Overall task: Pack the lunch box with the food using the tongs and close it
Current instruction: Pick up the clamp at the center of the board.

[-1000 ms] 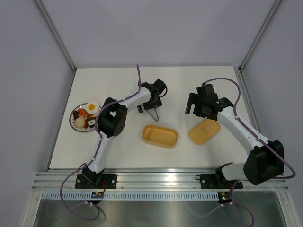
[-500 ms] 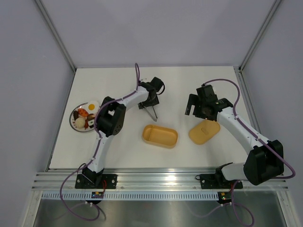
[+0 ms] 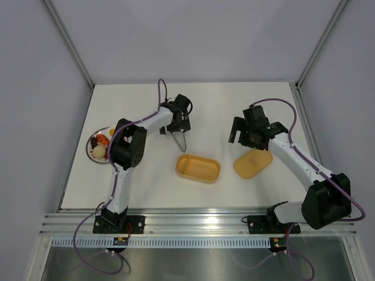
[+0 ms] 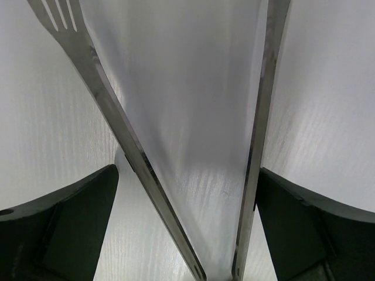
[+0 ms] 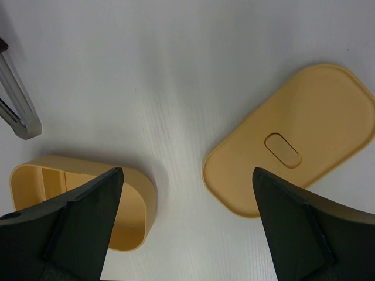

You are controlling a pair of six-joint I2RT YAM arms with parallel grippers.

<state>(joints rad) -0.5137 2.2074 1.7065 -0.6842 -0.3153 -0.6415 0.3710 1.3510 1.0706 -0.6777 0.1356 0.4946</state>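
Top view: left pincer (image 3: 177, 125) sits above the middle of the surface (image 3: 234, 99), open around the tongs (image 3: 181, 141), which lie flat, just beyond the far left corner of the open lunch box (image 3: 198, 168). The lid (image 3: 253, 163) lies flat just right of the box, apart from it. The food (image 3: 102, 140) is on a plate (image 3: 91, 153) at the left edge, partly hidden by the left arm. Nothing looks packed yet. Right pincer (image 3: 240, 132) hovers near the far end of the lid.

Left wrist: both tong arms run between the fingers (image 4: 64, 228) in a wide V, only the right one touching a fingertip. So it's around the tongs, but spread wide and not grasping them.

Right wrist: pincer released and empty, over bare surface between box and lid.

Risks as I see them:
- Too light a hold on smooth metal once gripped: the tongs could slip or twist on the swing to the plate.
- Squeezing off-centre would cross the tips and flick a piece off the plate.
- Tongs lie close to the box rim, so a low pass could shove the box.
- Small rounded pieces could drop on the way across.
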